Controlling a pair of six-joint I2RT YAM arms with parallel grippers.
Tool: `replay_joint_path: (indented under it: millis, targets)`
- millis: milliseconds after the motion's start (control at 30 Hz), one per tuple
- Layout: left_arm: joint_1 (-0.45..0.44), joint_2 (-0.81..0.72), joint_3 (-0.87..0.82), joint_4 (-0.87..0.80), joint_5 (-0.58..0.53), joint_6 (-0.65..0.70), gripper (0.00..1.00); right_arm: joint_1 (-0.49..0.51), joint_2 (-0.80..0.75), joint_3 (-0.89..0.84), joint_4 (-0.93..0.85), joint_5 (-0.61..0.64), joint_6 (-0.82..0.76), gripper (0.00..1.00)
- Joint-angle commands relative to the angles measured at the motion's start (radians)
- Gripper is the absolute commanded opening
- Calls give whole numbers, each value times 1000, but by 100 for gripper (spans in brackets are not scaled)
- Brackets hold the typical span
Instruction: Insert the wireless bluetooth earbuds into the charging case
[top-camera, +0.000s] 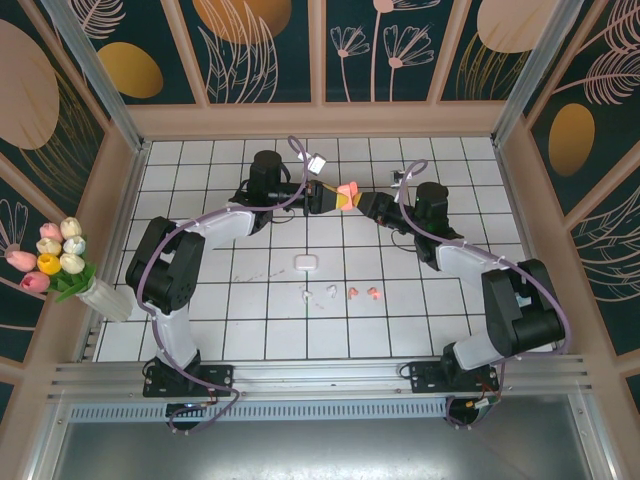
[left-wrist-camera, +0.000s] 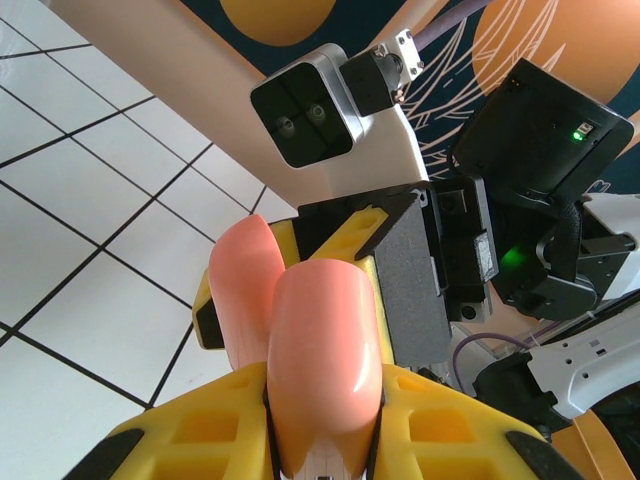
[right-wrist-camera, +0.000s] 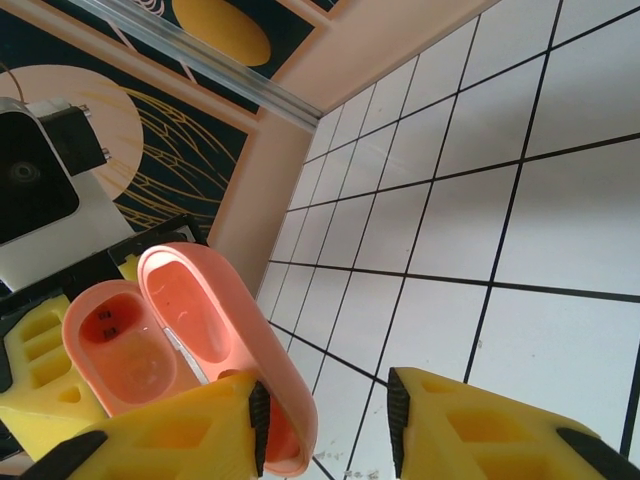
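A salmon-pink charging case (top-camera: 347, 194) hangs in the air over the far middle of the tiled floor, lid open. My left gripper (left-wrist-camera: 322, 425) is shut on its body (left-wrist-camera: 325, 350). In the right wrist view the open lid (right-wrist-camera: 200, 310) stands between the jaws of my right gripper (right-wrist-camera: 325, 420). One pad touches the lid and a gap remains on the other side. Two white earbuds (top-camera: 306, 295) (top-camera: 331, 291) and two pink earbuds (top-camera: 352, 292) (top-camera: 373, 293) lie in a row on the floor, nearer the arm bases.
A white charging case (top-camera: 305, 263) lies shut on the tiles just above the earbud row. A vase of tulips (top-camera: 60, 262) stands at the left wall. Patterned walls enclose the floor on three sides.
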Motion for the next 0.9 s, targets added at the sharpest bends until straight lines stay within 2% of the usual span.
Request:
replay_joint_path:
  millis: [0, 133, 533, 633, 700, 867]
  targets:
    - [-10, -26, -12, 46, 23, -13, 3, 7, 15, 13, 71, -34, 19, 37]
    - [-11, -25, -14, 47, 20, -11, 3, 8, 18, 13, 95, -53, 31, 33]
    - [-12, -10, -18, 58, 11, -15, 5, 8, 15, 12, 102, -66, 44, 10]
    - [-12, -8, -20, 57, 5, -15, 11, 8, 10, 14, 86, -55, 37, 7]
    - [-12, -7, -21, 56, -3, -13, 19, 8, 4, 20, 60, -42, 25, 2]
    - [-12, -14, -27, 44, -42, 7, 44, 7, -11, 56, -68, 14, -34, 0]
